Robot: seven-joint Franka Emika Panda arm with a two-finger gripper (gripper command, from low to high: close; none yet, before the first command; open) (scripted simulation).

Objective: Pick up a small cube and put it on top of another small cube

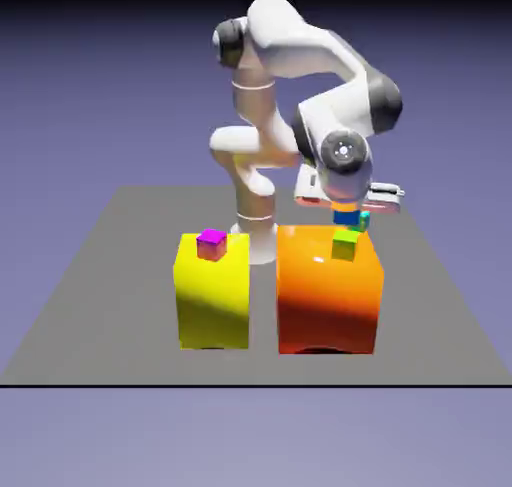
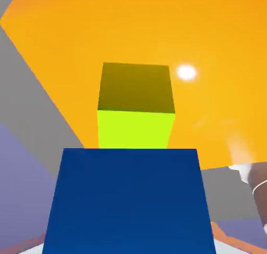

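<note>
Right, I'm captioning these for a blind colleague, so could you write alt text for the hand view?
A small blue cube, held in the gripper, fills the lower middle of the picture. Just above it in the picture, a small lime-green cube sits on a big orange block.

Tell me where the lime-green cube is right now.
In the exterior view, the lime-green cube sits on top of the big orange block, toward that block's right side, just in front of the blue cube held in the tool.
</note>
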